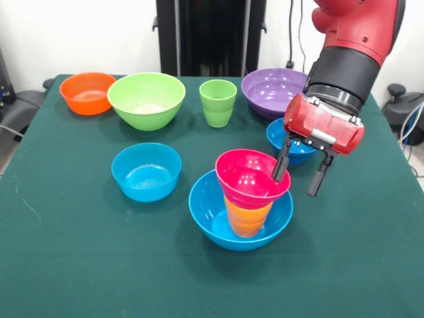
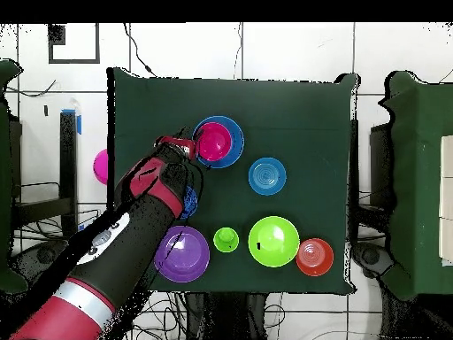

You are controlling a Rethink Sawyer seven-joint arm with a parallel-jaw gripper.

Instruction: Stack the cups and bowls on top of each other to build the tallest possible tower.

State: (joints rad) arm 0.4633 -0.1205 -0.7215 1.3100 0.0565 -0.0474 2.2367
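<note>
A tower stands near the table's middle: a large blue bowl (image 1: 207, 213) holds the upright orange-yellow cup (image 1: 246, 217), and a small pink-red bowl (image 1: 248, 177) sits tilted on the cup. My gripper (image 1: 299, 171) is open just right of the pink-red bowl, with its left finger (image 1: 281, 163) at the bowl's right rim. In the overhead view the pink-red bowl (image 2: 213, 141) sits within the blue bowl (image 2: 235, 135), with the gripper (image 2: 186, 151) beside it. The light green cup (image 1: 218, 101) stands alone at the back.
A small blue bowl (image 1: 146, 171) sits left of the tower and another (image 1: 294, 147) lies behind my gripper. The purple bowl (image 1: 271, 89), lime green bowl (image 1: 146, 98) and orange bowl (image 1: 87, 91) line the far side.
</note>
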